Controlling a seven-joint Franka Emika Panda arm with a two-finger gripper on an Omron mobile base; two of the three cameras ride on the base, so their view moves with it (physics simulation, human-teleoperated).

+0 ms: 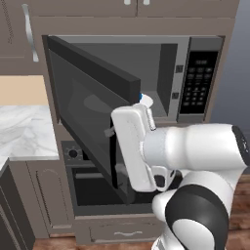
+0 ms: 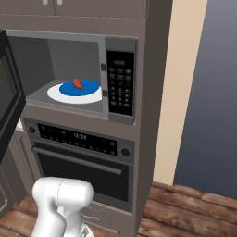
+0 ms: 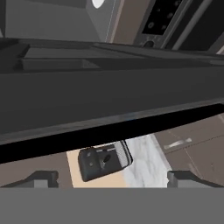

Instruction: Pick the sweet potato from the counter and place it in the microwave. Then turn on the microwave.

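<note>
the microwave (image 2: 78,69) is sitting built into brown cabinetry, a wide grey-steel box with its dark glass door (image 1: 90,112) swinging far out to the left. below it the oven (image 2: 81,157) is showing a black front, a long bar handle and a strip of knobs and display. off to the left, the counter (image 1: 24,132) is lying white and grey-veined, a smooth marble slab over dark cabinets. the arm is standing bulky, glossy white with dark joints, right in front of the open door in the left base view, and the gripper (image 3: 111,178) is spreading wide, its two small dark fingertips (image 3: 43,178) far apart at the bottom of the hand view, holding nothing and touching nothing. just ahead of them the door's dark edge is running across as a thick black band, with a dark blocky coffee machine standing on the counter beyond it.

the right base view is giving us the cavity: a white round turntable (image 2: 55,95), a round blue plate (image 2: 88,88) on it, and the sweet potato (image 2: 77,83), a small oblong reddish-orange lump, resting on that plate. the black keypad panel (image 2: 120,85) is sitting at the right of the cavity, rows of small buttons under a little display.
</note>
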